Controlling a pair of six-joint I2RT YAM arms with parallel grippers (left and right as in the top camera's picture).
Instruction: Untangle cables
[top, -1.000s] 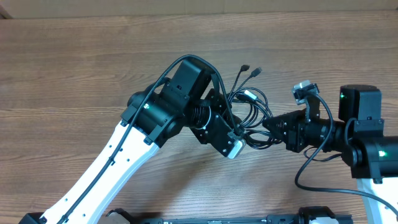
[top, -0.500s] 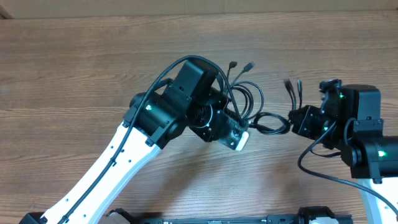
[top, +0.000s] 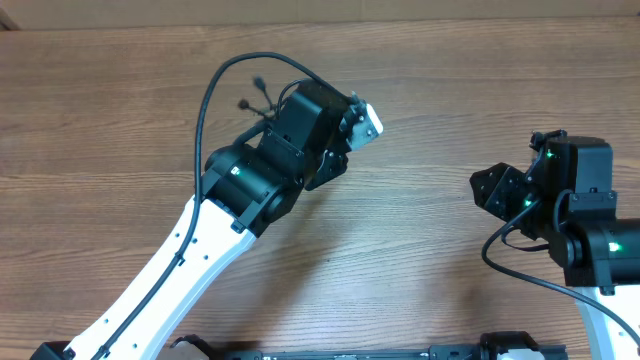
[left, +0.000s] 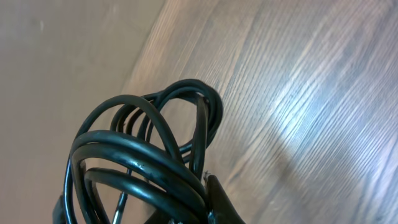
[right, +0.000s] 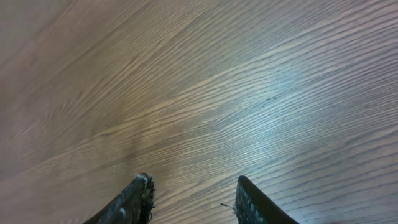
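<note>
Left claw (top: 345, 115) is clamped fully shut with the cables (left: 140, 165) bunched in it. The bundle looks clear of the table (top: 450, 80), held up at the wrist, upper centre of the overhead frame.

- Left wrist view: coils fill the lower left, several loops stacked through one another. One finger (left: 216, 193) just shows at the bottom edge, right beside them.
- Overhead: two plugs (top: 262, 86) poke out at the upper left of the arm. The arm body hides the rest of the bundle.
- Don't confuse these with the arm's own cable (top: 212, 95), the thicker arc along its left side.

Right claw (right: 193, 182) is partly open with nothing between the fingers, only bare wood below. In the overhead it sits at the right edge, well apart from the bundle.

My read on why: holding the whole knot up in one claw lets the loops hang and shows which strand runs free. The right claw is open and empty, so it's available to take that strand.

The task is nowhere near done, since the loops are nested. Next I need to bring the claws close, have the right one pinch a plug end or an outer loop, and draw it sideways.

Risks:
- Catching two strands at once would tighten the knot.
- Thin cord can slip out of the pinch.
</note>
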